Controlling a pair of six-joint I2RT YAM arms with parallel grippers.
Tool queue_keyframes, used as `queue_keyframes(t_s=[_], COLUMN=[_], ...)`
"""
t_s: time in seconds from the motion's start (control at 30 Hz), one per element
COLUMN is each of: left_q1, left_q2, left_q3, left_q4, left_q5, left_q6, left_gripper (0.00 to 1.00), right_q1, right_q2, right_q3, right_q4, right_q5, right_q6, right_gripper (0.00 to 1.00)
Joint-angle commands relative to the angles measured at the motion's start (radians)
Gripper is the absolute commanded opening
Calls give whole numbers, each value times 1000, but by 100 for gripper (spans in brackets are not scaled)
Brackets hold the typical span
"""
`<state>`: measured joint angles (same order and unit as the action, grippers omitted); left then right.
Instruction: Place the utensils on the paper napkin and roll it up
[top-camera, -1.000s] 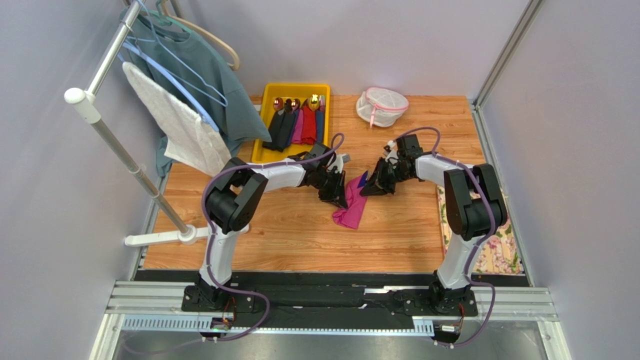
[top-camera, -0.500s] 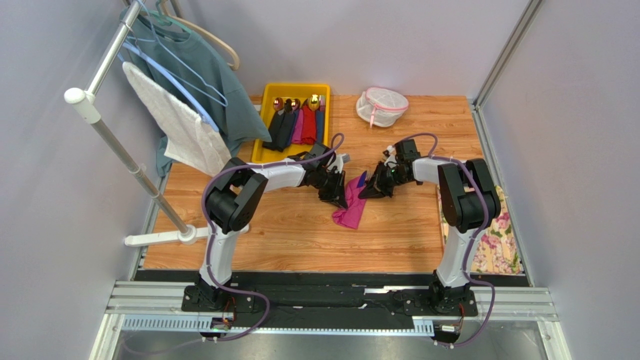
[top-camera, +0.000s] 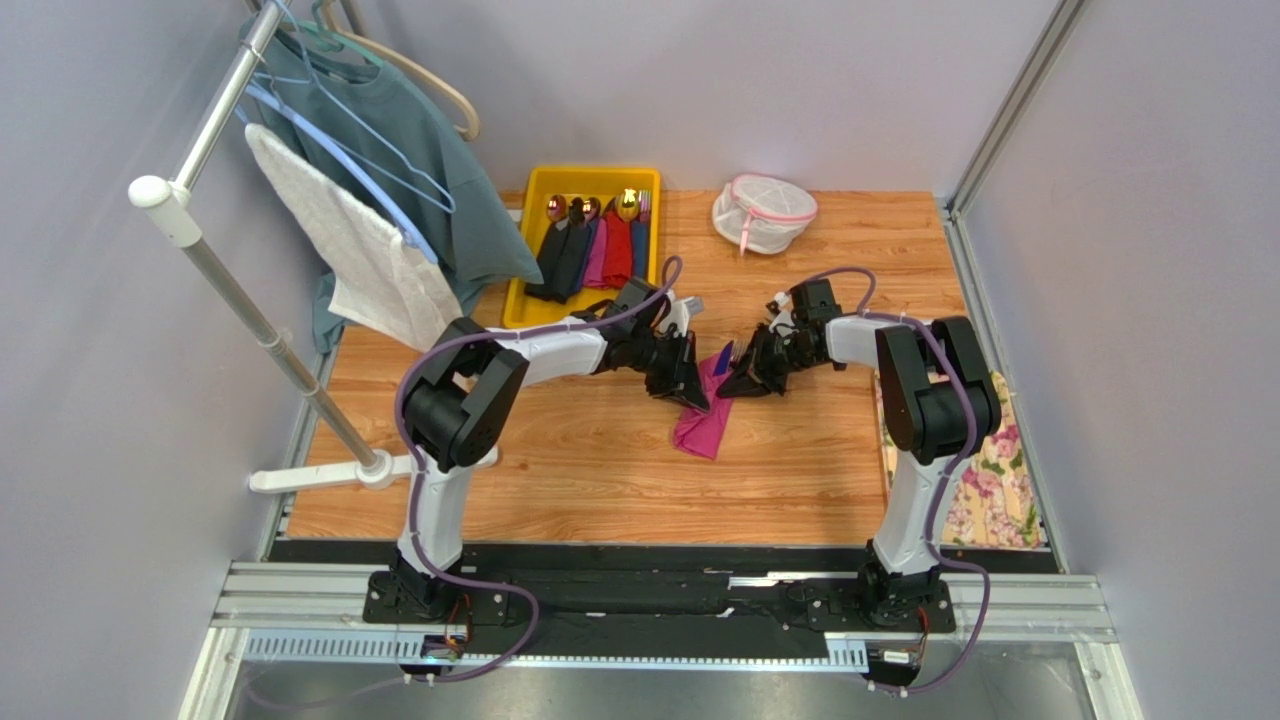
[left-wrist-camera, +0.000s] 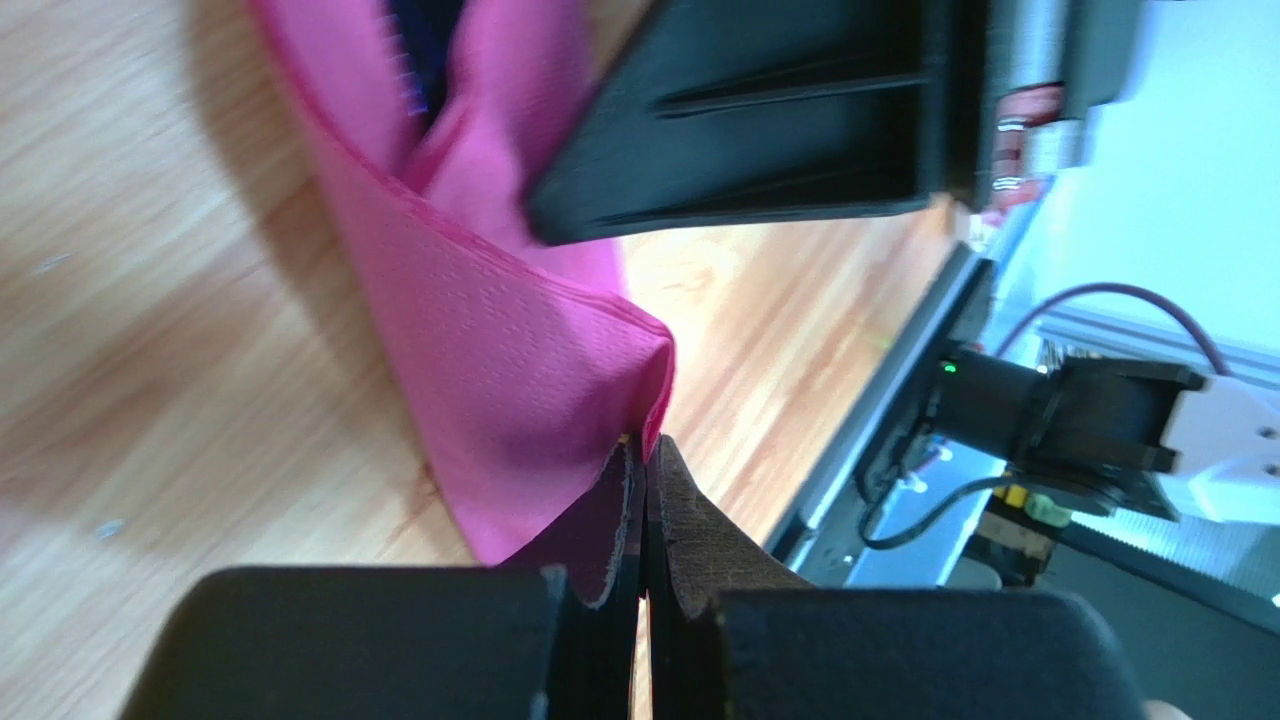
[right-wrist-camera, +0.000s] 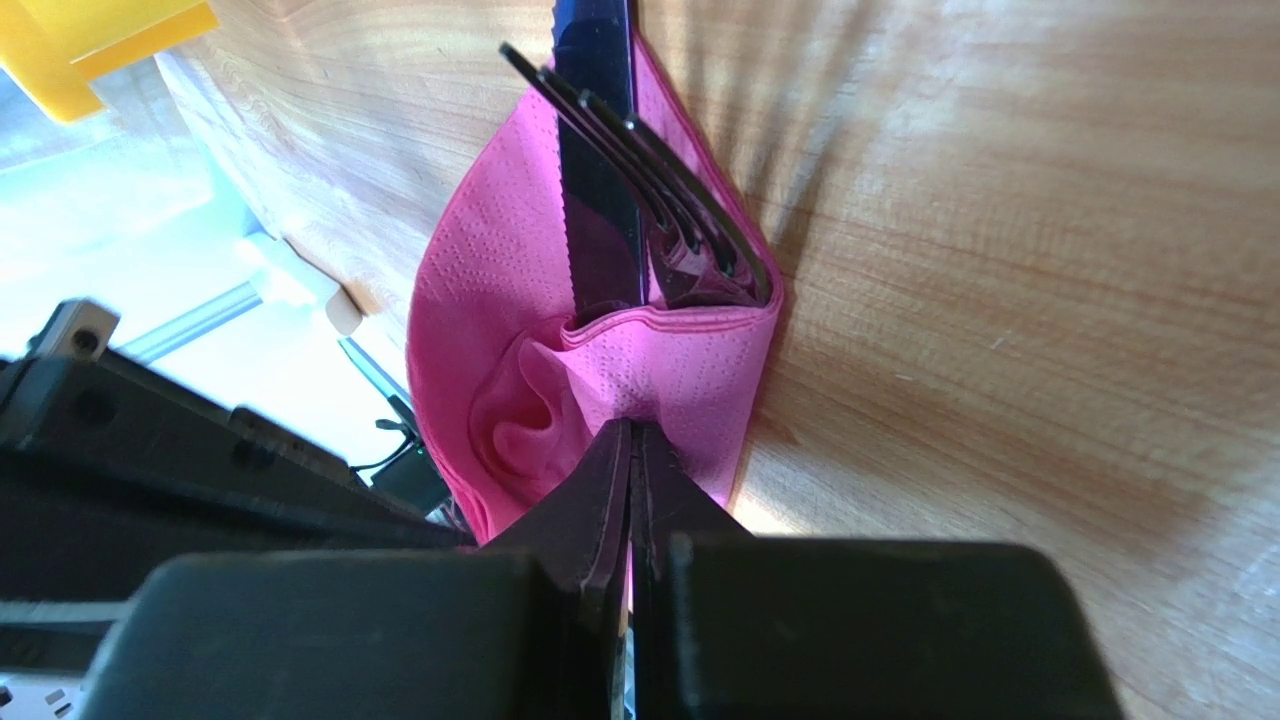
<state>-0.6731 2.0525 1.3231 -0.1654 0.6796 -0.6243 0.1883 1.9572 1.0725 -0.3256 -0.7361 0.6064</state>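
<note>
**Both pincers pinched onto the pink napkin at mid-table**

In the overhead view the two arms meet near the centre of the wooden table (top-camera: 601, 465). The left gripper (top-camera: 684, 384) and the right gripper (top-camera: 736, 381) come in from either side of the paper napkin (top-camera: 700, 426). The napkin lies crumpled and partly folded, just below the centre of the frame.

The left wrist camera shows that pincer's fingers pressed together, with a folded corner of the napkin caught at their tips. The pink sheet runs up toward the upper left of that frame. The other arm's black finger crosses the top of the frame, and a small sticker on its body is too blurred to read.

The right wrist camera shows its fingers likewise closed, nipping a bunched fold of the napkin at the centre of the frame. Above that fold the utensils (right-wrist-camera: 616, 180) lie in the napkin's crease. They are a dark fork (right-wrist-camera: 684, 188) and a serrated knife (right-wrist-camera: 598, 210), side by side and touching, and their heads stick out past the paper's upper edge.

A yellow tray (top-camera: 594, 174) at the top centre of the overhead view holds sleeved cutlery (top-camera: 601, 243), and a white mesh pouch (top-camera: 763, 210) sits to its right. A floral cloth (top-camera: 995, 483) lies at the right edge. A clothes rack (top-camera: 226, 285) with a grey-green shirt (top-camera: 406, 135) fills the upper left.
</note>
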Motion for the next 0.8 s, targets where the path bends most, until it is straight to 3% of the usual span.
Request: queue_keyframes(t_s=[0.0, 0.3, 0.77], left_q1=[-19, -55, -75], left_q2=[-31, 41, 129], left_q3=[11, 19, -7], left_q4=[101, 263, 351], left_q5=[70, 98, 81], left_q6=[-61, -159, -204], left_gripper=[0, 0, 0], right_q1=[7, 10, 16], right_q2=[35, 37, 32], right_q3=[-11, -17, -20], right_q4=[-20, -18, -13], right_q5=[121, 119, 126], right_q6=[-16, -14, -14], right_gripper=[0, 0, 0])
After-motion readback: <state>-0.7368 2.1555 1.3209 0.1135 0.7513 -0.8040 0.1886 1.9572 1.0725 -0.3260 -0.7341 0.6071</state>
